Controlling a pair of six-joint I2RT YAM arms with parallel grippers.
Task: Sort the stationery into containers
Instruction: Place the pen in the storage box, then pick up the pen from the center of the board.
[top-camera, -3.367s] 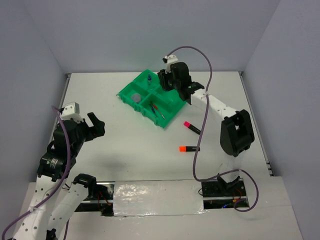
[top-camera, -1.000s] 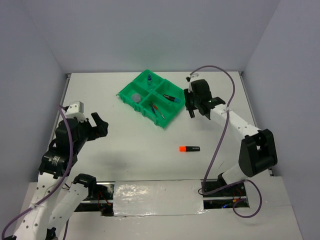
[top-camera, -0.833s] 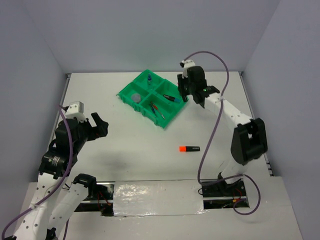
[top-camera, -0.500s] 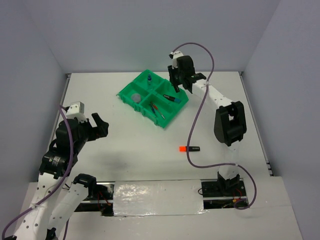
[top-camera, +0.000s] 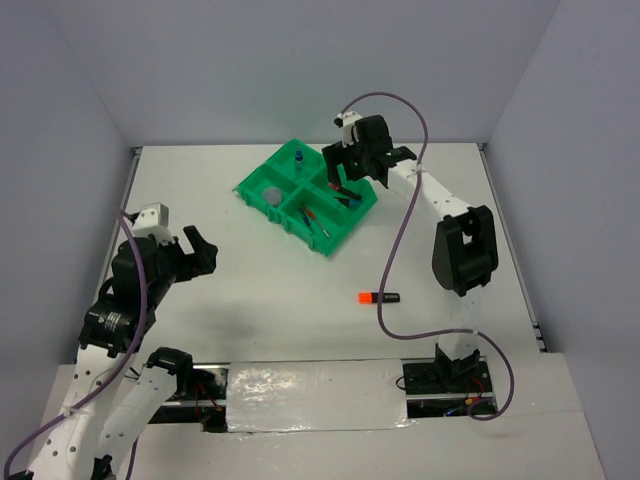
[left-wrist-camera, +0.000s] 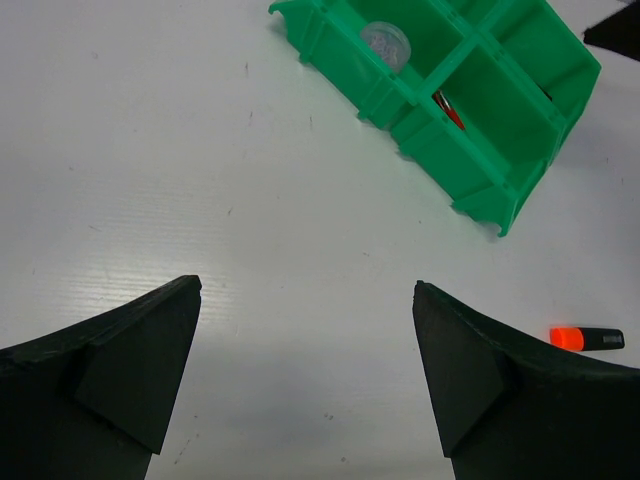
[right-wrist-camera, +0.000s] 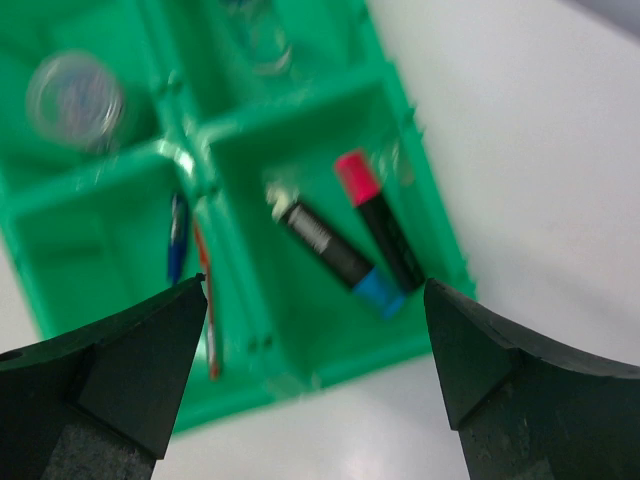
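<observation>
Right gripper (right-wrist-camera: 315, 292): jaws spread wide with nothing between them, hanging over the right-hand compartment of the green tray (right-wrist-camera: 190, 150). Directly below the gap, in that compartment, lie two black highlighters side by side and close together: the pink-capped highlighter (right-wrist-camera: 380, 215) and the blue-capped highlighter (right-wrist-camera: 335, 258). Neither touches the fingers. The adjoining near compartment holds a thin blue pen (right-wrist-camera: 177, 240) and a thin red pen (right-wrist-camera: 207, 320). The round grey tin (right-wrist-camera: 75, 97) sits in the left compartment, and the small clear bottle (right-wrist-camera: 262, 40), blurred in the wrist view, stands in the far one. Left gripper (left-wrist-camera: 306, 288): jaws fully apart and empty, raised above bare table (top-camera: 250, 280) at the near left, well apart from the tray. Outside the tray, the orange-capped highlighter (top-camera: 379, 298) lies flat on the table, on the near side of the tray and to its right, cap pointing left, clear of both grippers.
</observation>
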